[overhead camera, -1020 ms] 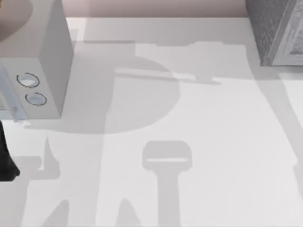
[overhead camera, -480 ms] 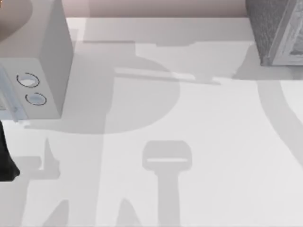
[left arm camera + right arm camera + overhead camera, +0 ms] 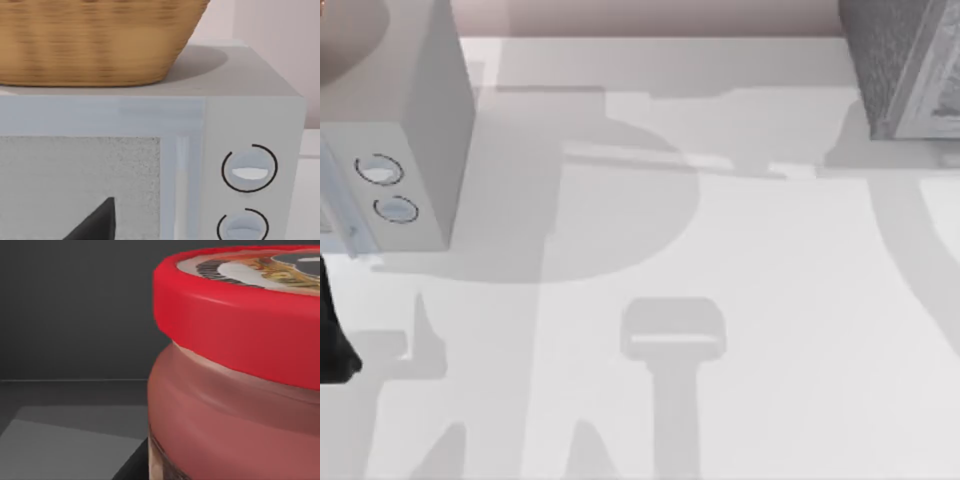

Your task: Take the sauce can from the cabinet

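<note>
The sauce can (image 3: pixel 240 365) sits very close in the right wrist view, with a red rim, a dark emblem top and a reddish side. It stands on a grey floor with dark walls behind it. The cabinet (image 3: pixel 895 60), dark grey and speckled with a paler framed front, stands at the table's far right corner in the top view. My left arm (image 3: pixel 332 340) is parked at the table's left edge, and a dark tip of its gripper (image 3: pixel 95 225) faces the pale box's door.
A smooth pale-grey box with two round dials (image 3: pixel 415 130) stands at the far left. A woven basket (image 3: pixel 95 40) rests on top of it. The white table (image 3: pixel 770 300) carries broad arm shadows across its middle and right.
The shadow on the table's right side has swept in toward the foot of the cabinet. The left arm and both boxes have not moved.
</note>
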`<state>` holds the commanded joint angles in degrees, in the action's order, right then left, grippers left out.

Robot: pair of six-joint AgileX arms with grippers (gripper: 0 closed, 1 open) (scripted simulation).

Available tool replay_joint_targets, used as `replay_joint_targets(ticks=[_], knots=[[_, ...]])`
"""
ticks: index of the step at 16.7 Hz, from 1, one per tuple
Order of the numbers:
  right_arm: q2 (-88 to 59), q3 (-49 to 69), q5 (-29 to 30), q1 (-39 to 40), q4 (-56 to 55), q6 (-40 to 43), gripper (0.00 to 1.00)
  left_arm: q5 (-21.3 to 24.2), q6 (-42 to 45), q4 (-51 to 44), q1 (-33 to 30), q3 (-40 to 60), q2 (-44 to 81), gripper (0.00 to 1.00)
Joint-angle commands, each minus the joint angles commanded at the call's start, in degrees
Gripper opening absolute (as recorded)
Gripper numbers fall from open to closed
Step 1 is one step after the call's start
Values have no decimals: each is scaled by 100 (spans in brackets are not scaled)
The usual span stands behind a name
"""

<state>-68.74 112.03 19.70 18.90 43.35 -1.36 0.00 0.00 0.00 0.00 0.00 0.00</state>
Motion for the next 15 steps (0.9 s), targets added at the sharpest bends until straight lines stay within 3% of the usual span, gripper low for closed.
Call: replay_joint_targets(ticks=[5, 15], knots=[[1236, -2104, -381, -326, -771, 30, 0, 0, 0, 0, 0, 0, 0, 100], [4999, -8640, -1422, -1346, -3178, 89, 0, 0, 0, 0, 0, 0, 0, 100]])
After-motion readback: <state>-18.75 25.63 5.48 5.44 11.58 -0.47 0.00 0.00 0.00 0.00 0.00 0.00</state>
